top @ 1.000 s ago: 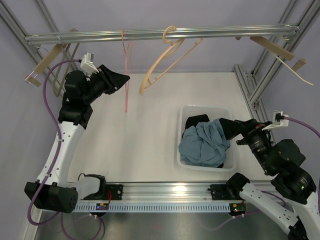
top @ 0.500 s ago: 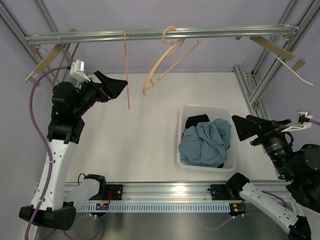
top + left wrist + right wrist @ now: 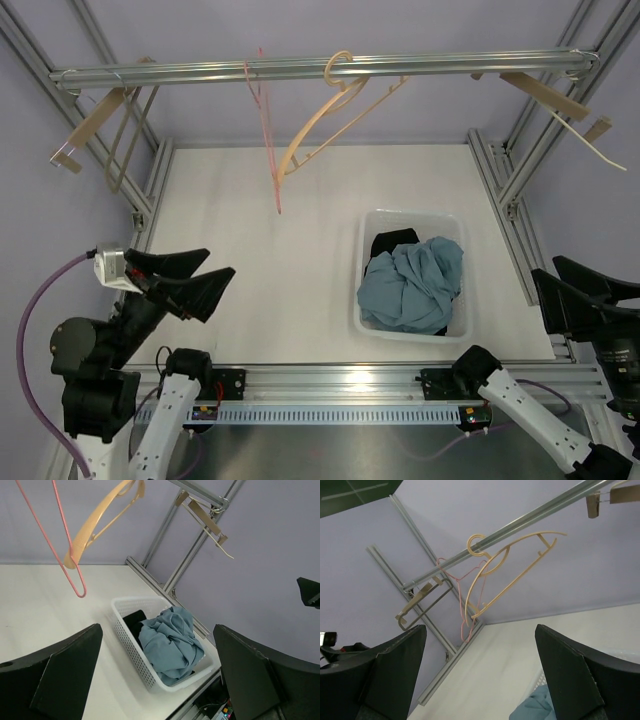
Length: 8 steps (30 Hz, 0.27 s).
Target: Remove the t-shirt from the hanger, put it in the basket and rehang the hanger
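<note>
1. One crumpled blue-grey t-shirt (image 3: 410, 285) lies heaped in the white plastic mesh basket (image 3: 410, 214), well apart from any hanger.
2. Under it, at the basket's far left corner, a dark garment (image 3: 393, 243) shows (what kind cannot be told).
3. That basket stands on the white table (image 3: 250, 260), right of centre and towards the near edge.
4. Far from the basket, a tan wooden hanger (image 3: 76, 545) hangs tilted by its hook from the silver metal rail (image 3: 450, 62), with nothing on it.
5. Just left of it a thin pink wire hanger (image 3: 271, 150) hangs from the same rail, also bare.
6. Near left, the left gripper (image 3: 190, 278) is held above the table's near edge, its black fingers spread apart and holding nothing.
7. Near right, the right gripper (image 3: 580, 290) sits beyond the table's right side, its fingers likewise wide apart and holding nothing.
</note>
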{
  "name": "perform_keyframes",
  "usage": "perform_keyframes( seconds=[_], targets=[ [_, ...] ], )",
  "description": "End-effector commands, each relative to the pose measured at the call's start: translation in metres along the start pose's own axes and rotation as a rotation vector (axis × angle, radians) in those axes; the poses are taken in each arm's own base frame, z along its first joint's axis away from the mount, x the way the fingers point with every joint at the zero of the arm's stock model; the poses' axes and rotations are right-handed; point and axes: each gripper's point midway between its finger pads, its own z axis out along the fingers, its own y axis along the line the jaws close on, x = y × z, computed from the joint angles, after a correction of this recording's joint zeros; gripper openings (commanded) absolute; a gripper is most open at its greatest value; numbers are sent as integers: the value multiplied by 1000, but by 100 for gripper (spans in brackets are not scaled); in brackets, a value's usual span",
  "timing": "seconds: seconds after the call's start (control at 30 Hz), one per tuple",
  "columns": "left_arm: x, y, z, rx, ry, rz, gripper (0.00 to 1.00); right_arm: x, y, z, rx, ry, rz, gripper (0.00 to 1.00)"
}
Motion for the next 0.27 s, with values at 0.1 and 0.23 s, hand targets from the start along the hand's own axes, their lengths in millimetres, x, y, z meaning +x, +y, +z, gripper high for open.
perform_keyframes(
  seconds=[0.1, 0.23],
  targets=[
    [56, 20, -20, -38, 120, -45, 99, 52, -28, 2, 76, 120, -59, 100],
    [67, 36, -25, -111, 129, -57, 99, 67, -27, 0, 37, 149, -64, 100]
  ],
)
